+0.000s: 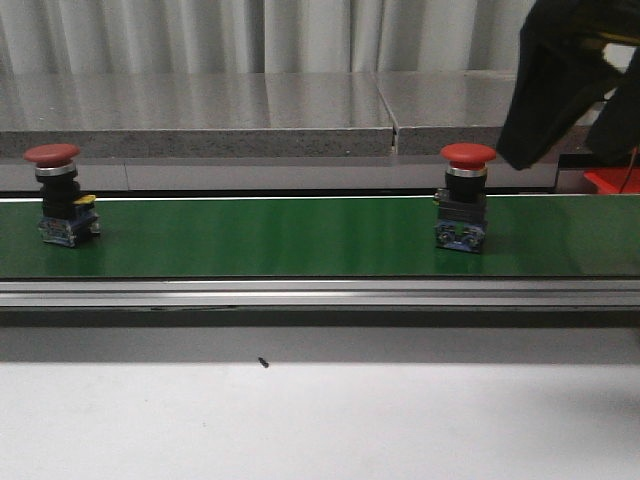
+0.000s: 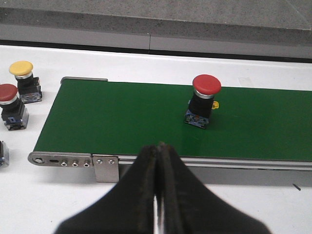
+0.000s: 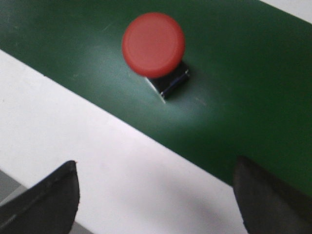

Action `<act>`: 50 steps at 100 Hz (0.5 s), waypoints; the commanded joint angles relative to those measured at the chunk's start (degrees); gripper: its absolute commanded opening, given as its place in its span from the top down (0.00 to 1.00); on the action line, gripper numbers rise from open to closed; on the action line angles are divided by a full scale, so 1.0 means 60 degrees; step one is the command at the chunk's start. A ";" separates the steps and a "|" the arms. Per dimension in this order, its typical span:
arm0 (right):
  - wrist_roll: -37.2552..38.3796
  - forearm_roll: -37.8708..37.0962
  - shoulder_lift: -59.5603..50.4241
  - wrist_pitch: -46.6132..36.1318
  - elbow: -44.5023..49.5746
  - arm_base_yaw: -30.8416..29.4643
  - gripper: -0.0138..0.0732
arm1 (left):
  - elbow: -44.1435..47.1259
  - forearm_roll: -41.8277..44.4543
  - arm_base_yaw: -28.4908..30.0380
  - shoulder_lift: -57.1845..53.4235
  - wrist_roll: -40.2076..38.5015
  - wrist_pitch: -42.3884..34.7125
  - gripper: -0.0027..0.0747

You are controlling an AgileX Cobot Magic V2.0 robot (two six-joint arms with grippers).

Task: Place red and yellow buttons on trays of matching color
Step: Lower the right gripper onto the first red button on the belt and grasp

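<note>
Two red buttons stand upright on the green belt [image 1: 270, 235]: one at the left [image 1: 52, 196], one at the right [image 1: 466, 197]. The left wrist view shows the left red button [image 2: 204, 100] beyond my left gripper [image 2: 158, 146], which is shut on nothing and hangs over the belt's near rail. My right gripper [image 3: 155, 168] is open and empty, above the white table edge, with the right red button [image 3: 153, 45] just past it. A yellow button [image 2: 23, 80] and a red one [image 2: 10, 105] stand off the belt's end. A corner of the red tray [image 1: 612, 180] shows at far right. The yellow tray is out of view.
The right arm [image 1: 565, 80], wrapped in black, hangs over the belt's far right. A grey stone ledge [image 1: 200, 115] runs behind the belt. A metal rail [image 1: 320, 292] edges the belt in front, with white table [image 1: 320, 420] below it. Part of another button base [image 2: 2, 153] sits off the belt's end.
</note>
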 commanded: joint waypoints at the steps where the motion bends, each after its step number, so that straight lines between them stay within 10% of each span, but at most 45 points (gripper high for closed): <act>1: -0.0129 0.0020 0.0216 -0.0561 -0.0668 0.0031 0.11 | -0.0223 -0.0020 -0.0065 0.0052 0.0001 -0.0779 0.99; 50: -0.0129 -0.0466 0.1985 -0.0539 -0.2091 0.0031 0.11 | -0.0223 -0.0020 -0.0065 0.0052 0.0001 -0.0779 0.99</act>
